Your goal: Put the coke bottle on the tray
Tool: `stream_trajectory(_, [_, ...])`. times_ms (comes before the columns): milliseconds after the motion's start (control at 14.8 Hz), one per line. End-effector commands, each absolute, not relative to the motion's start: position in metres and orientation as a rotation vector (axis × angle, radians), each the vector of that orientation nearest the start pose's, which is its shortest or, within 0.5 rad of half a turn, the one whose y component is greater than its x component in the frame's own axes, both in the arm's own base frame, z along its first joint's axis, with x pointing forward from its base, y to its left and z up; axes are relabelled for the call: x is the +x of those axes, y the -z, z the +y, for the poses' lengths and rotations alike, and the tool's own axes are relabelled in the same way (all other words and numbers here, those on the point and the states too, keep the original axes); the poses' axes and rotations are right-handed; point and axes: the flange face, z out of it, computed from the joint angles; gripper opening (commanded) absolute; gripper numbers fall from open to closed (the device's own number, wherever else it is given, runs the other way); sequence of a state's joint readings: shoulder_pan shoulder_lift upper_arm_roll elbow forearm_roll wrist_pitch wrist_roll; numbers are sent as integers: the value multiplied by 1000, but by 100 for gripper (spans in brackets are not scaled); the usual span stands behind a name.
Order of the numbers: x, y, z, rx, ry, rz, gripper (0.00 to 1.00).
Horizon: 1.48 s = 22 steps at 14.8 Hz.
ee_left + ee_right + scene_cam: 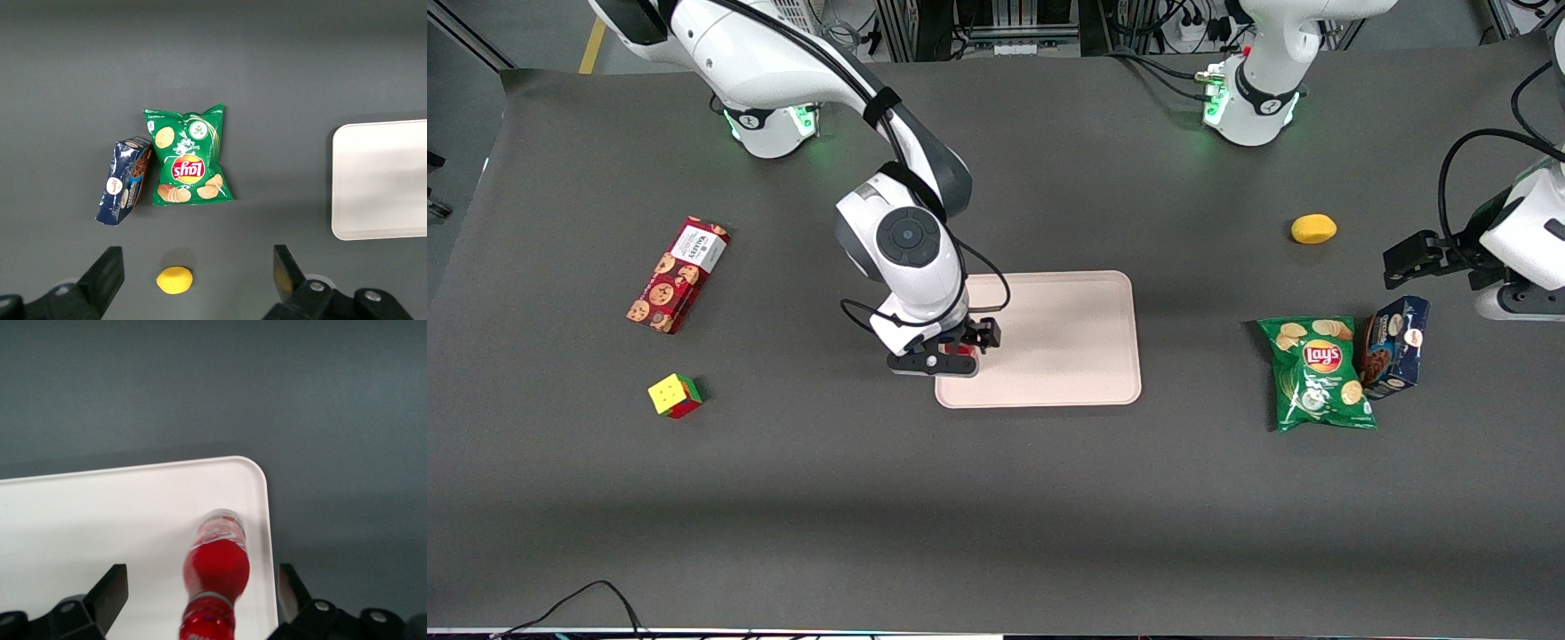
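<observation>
The small slim red plastic coke bottle [217, 577] stands on the pale pinkish-beige rectangular tray [100, 520], near its corner; the gripper [200, 597] hangs wide around it, fingers clear; light, smooth, tippy, so best taken at mid-body.

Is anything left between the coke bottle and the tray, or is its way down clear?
Nothing visible stands in the way. The gripper is over the tray near a corner, jaws spread on either side of the coke bottle, whose base is at or just above bare tray surface. Contact cannot be confirmed.
</observation>
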<state>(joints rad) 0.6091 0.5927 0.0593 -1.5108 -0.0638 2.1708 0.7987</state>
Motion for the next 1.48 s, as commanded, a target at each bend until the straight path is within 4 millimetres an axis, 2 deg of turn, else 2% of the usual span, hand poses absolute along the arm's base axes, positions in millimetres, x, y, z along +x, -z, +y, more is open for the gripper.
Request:
stream_trajectory(0, [565, -430, 411, -3064, 211, 169, 100])
stream_trajectory(67, [562, -462, 397, -3066, 228, 170, 100])
stream_trajectory(202, [554, -522, 362, -3095, 228, 9, 100])
stream_trajectory(337, [549, -581, 305, -3114, 242, -52, 100])
stream_trajectory(404, [546, -605, 277, -3122, 245, -46, 100])
stream_trajectory(539, [540, -633, 216, -3163, 178, -21, 100])
stream_trajectory(674, [542, -641, 156, -3186, 99, 6, 100])
stream_trajectory(742, [541, -641, 137, -3176, 80, 69, 100])
stream_trajectory(944, [541, -617, 98, -3174, 57, 179, 100])
stream_trajectory(1079, [530, -616, 79, -3164, 108, 226, 100])
stream_trajectory(1213, [521, -603, 59, -3153, 142, 277, 100])
stream_trajectory(1348, [518, -601, 34, -3134, 186, 333, 100])
stream_trajectory(1416, [518, -603, 28, -3134, 188, 343, 100])
